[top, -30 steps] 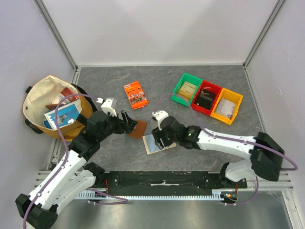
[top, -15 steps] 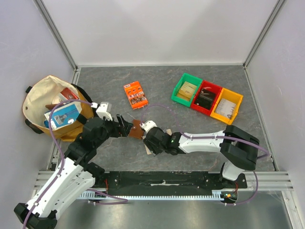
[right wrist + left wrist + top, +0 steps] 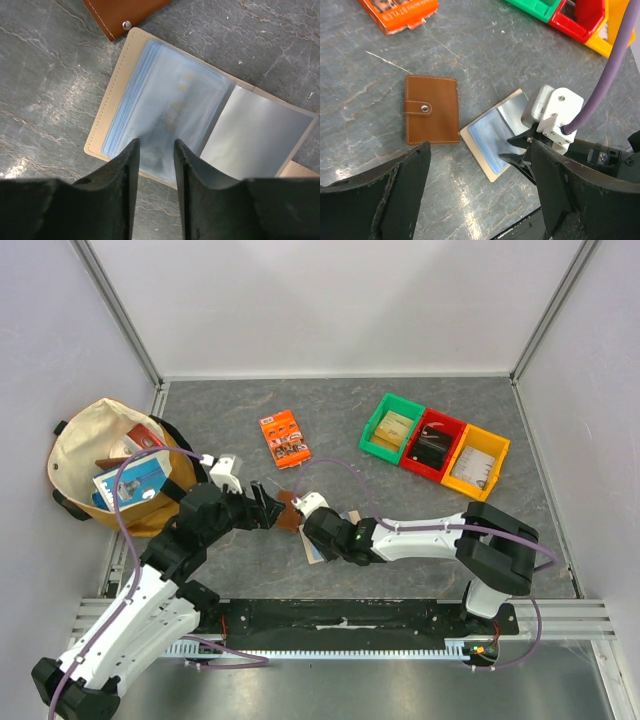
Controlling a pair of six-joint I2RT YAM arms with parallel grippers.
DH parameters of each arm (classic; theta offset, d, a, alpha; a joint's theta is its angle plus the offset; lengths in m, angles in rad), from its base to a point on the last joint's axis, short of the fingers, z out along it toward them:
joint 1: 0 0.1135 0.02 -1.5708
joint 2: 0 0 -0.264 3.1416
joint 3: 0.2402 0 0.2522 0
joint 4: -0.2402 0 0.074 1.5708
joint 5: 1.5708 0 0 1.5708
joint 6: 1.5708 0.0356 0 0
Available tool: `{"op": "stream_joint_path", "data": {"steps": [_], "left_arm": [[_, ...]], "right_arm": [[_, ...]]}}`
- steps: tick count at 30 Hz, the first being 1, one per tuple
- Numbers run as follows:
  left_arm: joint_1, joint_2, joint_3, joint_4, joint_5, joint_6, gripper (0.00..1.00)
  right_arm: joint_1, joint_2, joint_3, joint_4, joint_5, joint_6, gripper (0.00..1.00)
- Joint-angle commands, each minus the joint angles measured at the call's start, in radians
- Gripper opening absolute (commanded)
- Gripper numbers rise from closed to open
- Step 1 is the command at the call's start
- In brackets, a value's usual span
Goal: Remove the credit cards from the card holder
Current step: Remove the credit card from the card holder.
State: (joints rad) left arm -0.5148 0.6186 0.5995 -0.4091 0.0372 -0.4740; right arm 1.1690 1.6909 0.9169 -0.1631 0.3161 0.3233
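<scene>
In the top view, the card holder (image 3: pixel 311 552) is mostly covered by the right gripper (image 3: pixel 312 533), and only its left part and another pale corner are seen. In the right wrist view, its near edge is hidden behind the fingers (image 3: pixel 115 185), and its right corner is cut off by the picture's edge. Faint gold lettering under the clear sleeves is blurred and cannot be read. Whether credit cards are inside cannot be told. The brown wallet (image 3: pixel 125 10) is cut off at the top there. The orange packet (image 3: pixel 400 12) is cut off at the top of the left wrist view.
</scene>
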Motion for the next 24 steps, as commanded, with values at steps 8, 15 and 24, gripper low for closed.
{"op": "stream_joint_path", "data": {"steps": [8, 15, 24], "left_arm": [[-0.014, 0.035, -0.092, 0.148, 0.151, -0.159, 0.86], [-0.044, 0.087, -0.162, 0.269, 0.191, -0.274, 0.86], [-0.129, 0.248, -0.213, 0.404, 0.141, -0.417, 0.86]], "right_arm": [[-0.113, -0.005, -0.104, 0.083, -0.162, 0.046, 0.08], [-0.248, -0.074, -0.263, 0.357, -0.507, 0.146, 0.00], [-0.348, -0.086, -0.409, 0.675, -0.687, 0.310, 0.00]]}}
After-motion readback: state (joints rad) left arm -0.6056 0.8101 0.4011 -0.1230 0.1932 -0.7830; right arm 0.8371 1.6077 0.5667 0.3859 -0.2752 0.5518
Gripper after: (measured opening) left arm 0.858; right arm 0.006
